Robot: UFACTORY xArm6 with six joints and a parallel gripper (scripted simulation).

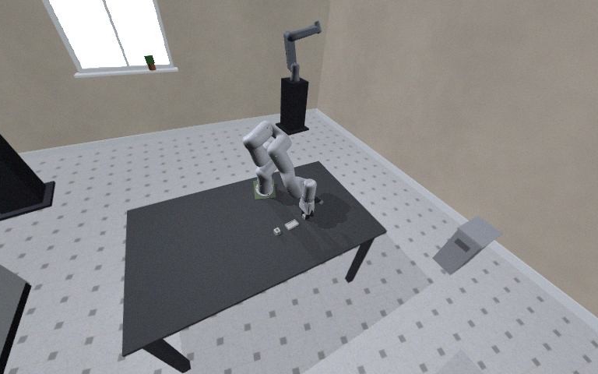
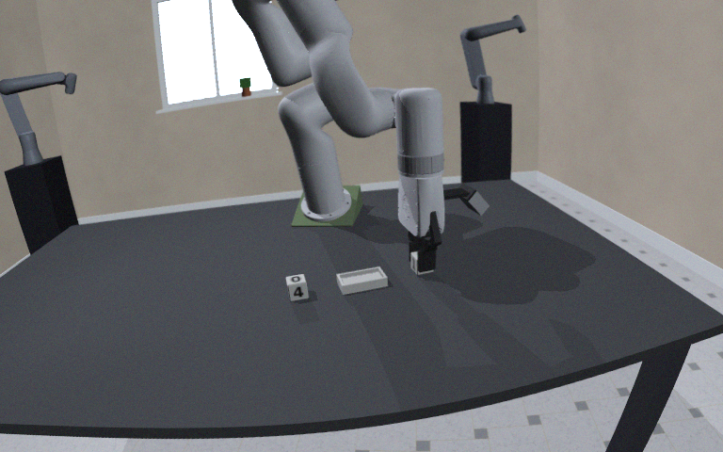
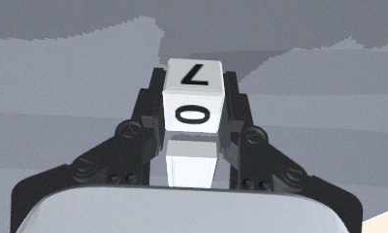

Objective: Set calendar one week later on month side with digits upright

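My gripper [image 1: 306, 213] [image 2: 423, 258] [image 3: 193, 88] points straight down and is shut on a white number cube [image 2: 415, 262] [image 3: 193, 99]. In the wrist view the cube shows a 7 on one face and a 0 on the neighbouring face. It is down at the table top, just right of the tray; I cannot tell whether it touches. The small white tray [image 1: 291, 225] [image 2: 361, 287] lies flat and empty on the dark table [image 2: 186, 335]. A second white cube [image 1: 276, 231] [image 2: 297, 287] stands on the table left of the tray, with a 4 facing front and a 0 on top.
The arm's base stands on a green plate [image 2: 354, 211] behind the tray. Two other arms on black pedestals [image 2: 40, 201] [image 2: 486, 139] stand on the floor beyond the table. The table's right edge is some way off from the gripper.
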